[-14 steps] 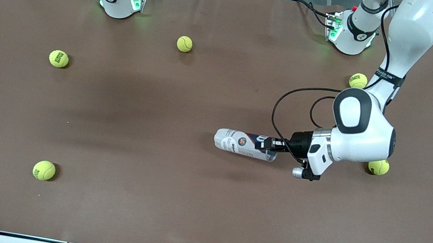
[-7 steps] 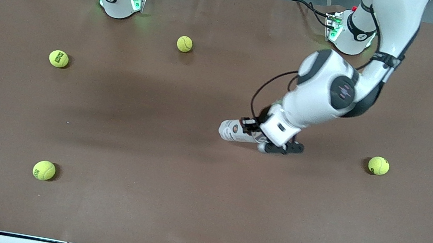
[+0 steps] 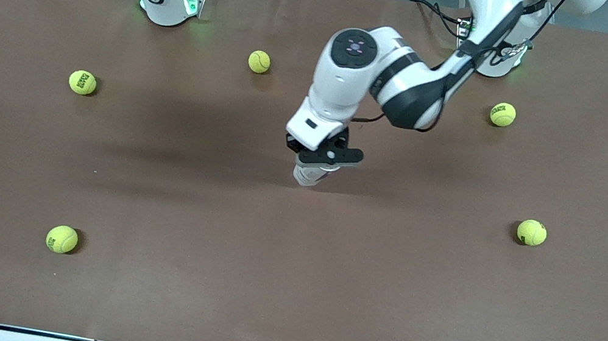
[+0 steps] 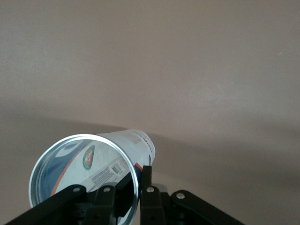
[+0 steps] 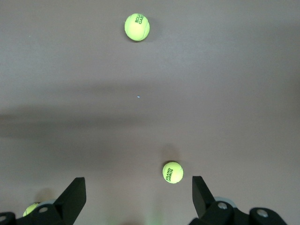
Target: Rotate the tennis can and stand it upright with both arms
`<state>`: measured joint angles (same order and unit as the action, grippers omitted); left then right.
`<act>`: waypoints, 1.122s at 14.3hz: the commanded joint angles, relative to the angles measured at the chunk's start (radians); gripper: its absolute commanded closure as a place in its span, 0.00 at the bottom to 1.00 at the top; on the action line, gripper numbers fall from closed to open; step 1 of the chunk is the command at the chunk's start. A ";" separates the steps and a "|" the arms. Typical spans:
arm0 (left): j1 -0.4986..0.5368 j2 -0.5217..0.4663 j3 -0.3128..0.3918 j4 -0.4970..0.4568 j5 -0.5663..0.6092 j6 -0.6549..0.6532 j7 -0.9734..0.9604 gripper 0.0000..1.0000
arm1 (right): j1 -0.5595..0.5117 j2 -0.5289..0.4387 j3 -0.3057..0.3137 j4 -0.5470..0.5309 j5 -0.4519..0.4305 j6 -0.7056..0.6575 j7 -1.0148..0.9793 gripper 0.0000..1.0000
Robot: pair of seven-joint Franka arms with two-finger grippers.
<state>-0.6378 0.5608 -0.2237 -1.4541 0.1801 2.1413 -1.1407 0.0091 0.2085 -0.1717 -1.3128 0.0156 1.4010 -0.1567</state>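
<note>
1. The left claw (image 3: 318,160) is clamped on the rim of the can (image 3: 306,174), at frame centre in the front view.
2. The can appears nearly upright, its lower end at or just above the table (image 3: 211,210); contact cannot be confirmed.
3. The right claw (image 5: 138,199) is spread wide, grasping nothing, over bare table near two balls (image 5: 172,172); that arm is moving.
4. Remaining: seat the can upright and release it.

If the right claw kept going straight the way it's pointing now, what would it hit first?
Most likely the bare brown table. The right claw is open and points down at it, with nothing between its fingers. The closest tennis ball sits slightly off that line, though depth is hard to judge.
</note>
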 commanded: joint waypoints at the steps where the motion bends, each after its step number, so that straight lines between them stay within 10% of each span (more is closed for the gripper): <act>1: -0.081 0.096 0.050 0.130 0.088 -0.060 -0.063 0.99 | 0.002 -0.126 0.011 -0.163 -0.016 0.053 -0.004 0.00; 6: -0.214 0.122 0.190 0.135 0.088 -0.061 -0.067 0.96 | 0.002 -0.211 0.017 -0.246 -0.022 0.067 -0.004 0.00; 8: -0.211 0.123 0.190 0.135 0.082 -0.061 -0.056 0.77 | 0.002 -0.244 0.024 -0.275 -0.022 0.072 -0.004 0.00; 11: -0.206 0.113 0.190 0.136 0.082 -0.061 -0.053 0.13 | 0.002 -0.262 0.026 -0.287 -0.022 0.070 -0.007 0.00; 16: -0.200 0.059 0.188 0.136 0.078 -0.063 -0.048 0.01 | 0.002 -0.287 0.029 -0.302 -0.029 0.073 -0.012 0.00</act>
<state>-0.8378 0.6593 -0.0391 -1.3221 0.2480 2.1005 -1.1942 0.0091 -0.0282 -0.1514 -1.5572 0.0089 1.4506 -0.1587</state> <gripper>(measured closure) 0.247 0.000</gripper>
